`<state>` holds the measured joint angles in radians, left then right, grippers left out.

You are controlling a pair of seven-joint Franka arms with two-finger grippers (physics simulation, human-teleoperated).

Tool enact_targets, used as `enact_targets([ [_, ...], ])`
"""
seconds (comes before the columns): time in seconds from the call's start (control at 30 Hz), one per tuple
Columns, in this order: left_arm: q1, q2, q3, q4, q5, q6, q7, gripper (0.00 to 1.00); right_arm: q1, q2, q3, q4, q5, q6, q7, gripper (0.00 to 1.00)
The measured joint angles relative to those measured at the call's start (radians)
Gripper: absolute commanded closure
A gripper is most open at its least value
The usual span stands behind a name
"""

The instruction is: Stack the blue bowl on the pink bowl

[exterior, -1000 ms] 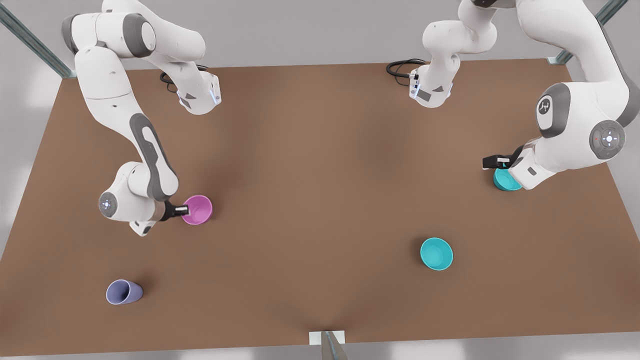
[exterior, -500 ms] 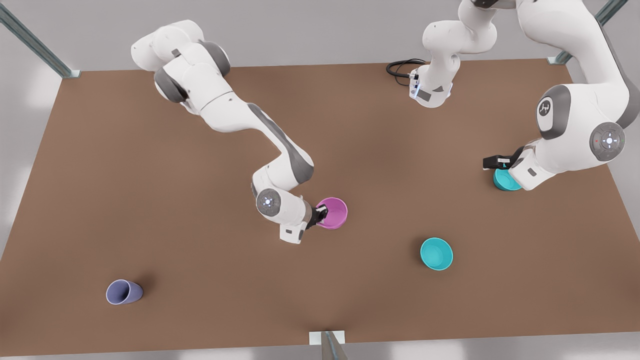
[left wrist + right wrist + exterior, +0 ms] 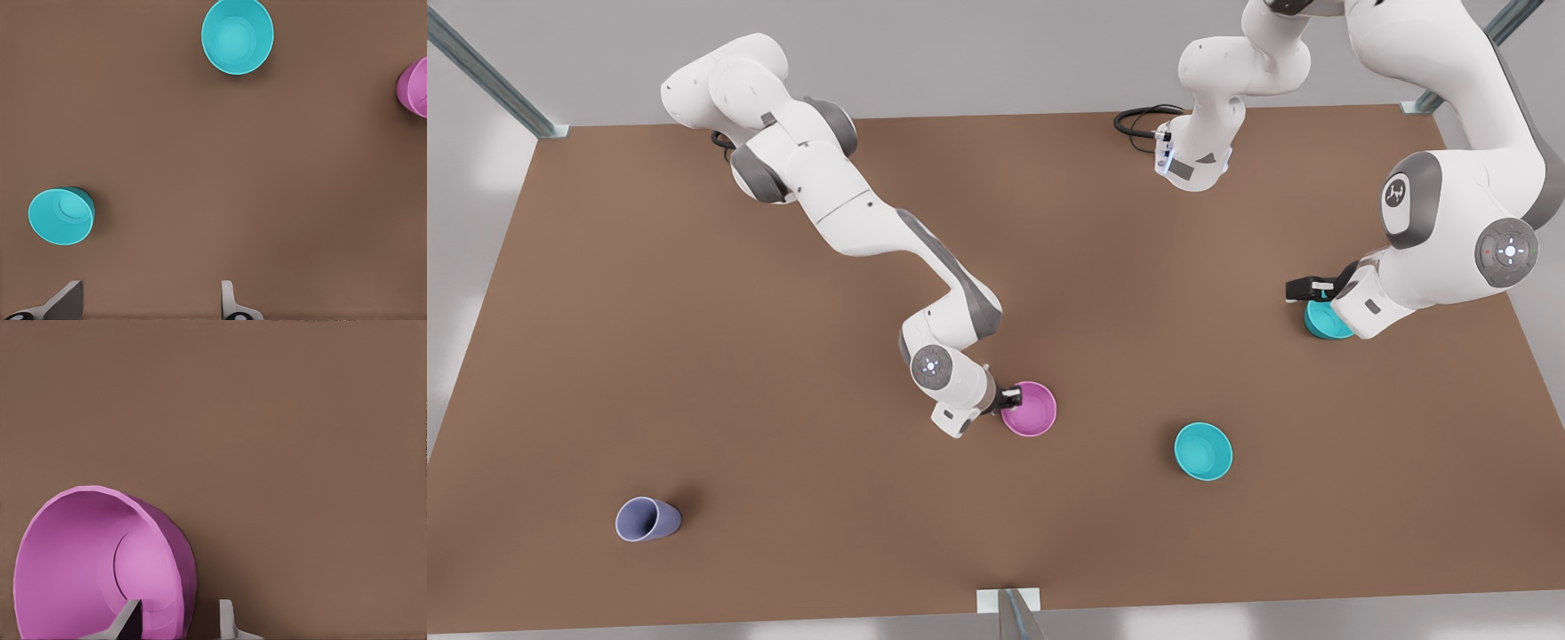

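Note:
The pink bowl (image 3: 1030,410) sits near the table's middle, and my right gripper (image 3: 1011,393) is partly open around its rim on the front view's left side. In the right wrist view the two fingers (image 3: 227,620) straddle the pink bowl's (image 3: 93,567) wall. The blue bowl (image 3: 1203,451) stands free and upright toward the front view's right of the pink one; the left wrist view shows the blue bowl (image 3: 237,35) from above. My left gripper (image 3: 1304,289) hangs open at the far right, above a second teal vessel (image 3: 1327,321), its fingers (image 3: 230,303) wide apart.
A lavender-blue tapered cup (image 3: 647,519) lies near the front-left corner. The look-alike teal vessel (image 3: 61,215) stands by the table's right edge. A black cable (image 3: 1143,120) coils at the back. Bare brown table (image 3: 871,498) stretches between the pink and blue bowls.
My right arm carried the pink bowl from the front view's left side to the middle, then a little nearer the front edge. The left arm has not moved.

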<state>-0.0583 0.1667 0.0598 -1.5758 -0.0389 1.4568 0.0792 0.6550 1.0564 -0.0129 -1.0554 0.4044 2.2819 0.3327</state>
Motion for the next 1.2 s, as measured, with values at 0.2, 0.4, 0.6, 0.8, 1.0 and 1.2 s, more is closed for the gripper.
enact_targets([
  [0.2,-0.004,0.11,0.0,0.009,-0.024,0.086,0.001,0.0,-0.145,-0.209,0.003,0.002,0.0,-0.121,0.076,0.0],
  [0.4,-0.004,0.411,-0.015,0.119,-0.062,0.314,0.003,0.0,-0.557,-0.382,-0.002,0.002,-0.258,-0.508,-0.016,0.0],
  [0.6,0.039,0.628,-0.061,0.267,-0.122,0.519,0.004,0.0,-0.587,-0.779,0.012,-0.167,-0.432,-0.798,-0.149,0.0],
  [0.8,0.062,0.683,-0.081,0.277,-0.165,0.601,0.006,0.0,-0.63,-0.943,0.042,-0.349,-0.44,-0.867,-0.242,0.0],
  [1.0,0.063,0.716,-0.081,0.275,-0.177,0.629,0.006,0.57,-0.622,-0.943,0.044,-0.358,-0.439,-0.883,-0.308,0.0],
  [1.2,0.06,0.717,-0.116,0.262,-0.182,0.633,0.006,0.59,-0.617,-0.939,0.042,-0.355,-0.439,-0.889,-0.356,0.0],
])
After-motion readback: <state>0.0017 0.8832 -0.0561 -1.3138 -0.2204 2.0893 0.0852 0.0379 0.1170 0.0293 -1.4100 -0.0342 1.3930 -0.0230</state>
